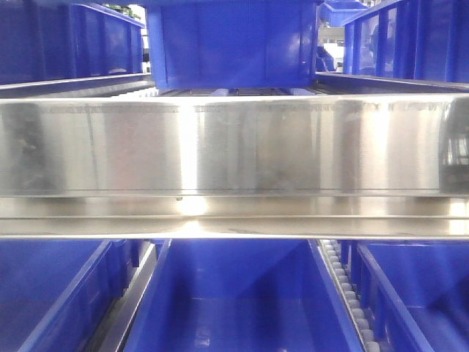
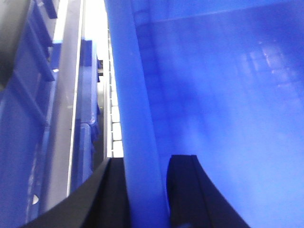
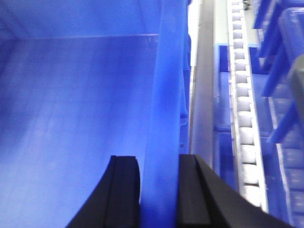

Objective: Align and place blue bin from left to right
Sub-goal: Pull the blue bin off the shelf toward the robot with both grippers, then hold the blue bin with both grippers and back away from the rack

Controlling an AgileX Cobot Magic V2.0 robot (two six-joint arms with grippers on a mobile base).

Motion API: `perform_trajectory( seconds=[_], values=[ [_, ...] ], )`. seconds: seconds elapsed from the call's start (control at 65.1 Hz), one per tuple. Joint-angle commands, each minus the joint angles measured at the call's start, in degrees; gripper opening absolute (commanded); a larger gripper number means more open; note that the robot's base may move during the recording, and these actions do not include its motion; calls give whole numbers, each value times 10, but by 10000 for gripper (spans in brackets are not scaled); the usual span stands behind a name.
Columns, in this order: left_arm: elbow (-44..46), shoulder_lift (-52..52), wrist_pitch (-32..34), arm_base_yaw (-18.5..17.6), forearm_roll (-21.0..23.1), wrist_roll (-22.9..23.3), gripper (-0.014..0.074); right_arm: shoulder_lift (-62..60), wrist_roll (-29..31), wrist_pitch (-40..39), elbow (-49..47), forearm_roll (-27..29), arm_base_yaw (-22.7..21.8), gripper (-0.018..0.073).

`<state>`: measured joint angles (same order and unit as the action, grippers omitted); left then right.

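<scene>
Between both wrists, toward 12 o'clock: large blue plastic bin, in a racking lane. Left claw pinches its left wall and right claw its right wall, both nearly closed. Advised: move both claws evenly, walls parallel to the grey roller track.

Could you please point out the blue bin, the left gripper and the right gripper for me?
blue bin (image 2: 135, 95): left wrist view, on its side wall's rim.
left gripper (image 2: 145, 164): left wrist view, midway between its fingertips.
right gripper (image 3: 159, 161): right wrist view, midway between its fingertips.
</scene>
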<state>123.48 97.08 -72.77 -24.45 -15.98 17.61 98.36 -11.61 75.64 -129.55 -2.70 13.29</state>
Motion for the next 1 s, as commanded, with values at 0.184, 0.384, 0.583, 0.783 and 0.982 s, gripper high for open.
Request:
perform_trajectory(
  seconds=[0.184,0.384,0.583,0.783,0.982],
  values=[
    [8,-8,55,-2,-15,-7,-8,-8,12,-57,-13,-13,0,-80],
    [8,-12,68,-2,-19,-7,-8,0,12,-57,-11,-13,0,-80],
    [8,-12,70,-2,-26,-7,-8,0,12,-57,-11,-13,0,-80],
    [8,-12,91,-2,-26,-7,-8,0,12,-57,-11,-13,0,-80],
    [8,-12,96,-2,-26,-7,-8,0,12,-57,-11,-13,0,-80]
  ],
)
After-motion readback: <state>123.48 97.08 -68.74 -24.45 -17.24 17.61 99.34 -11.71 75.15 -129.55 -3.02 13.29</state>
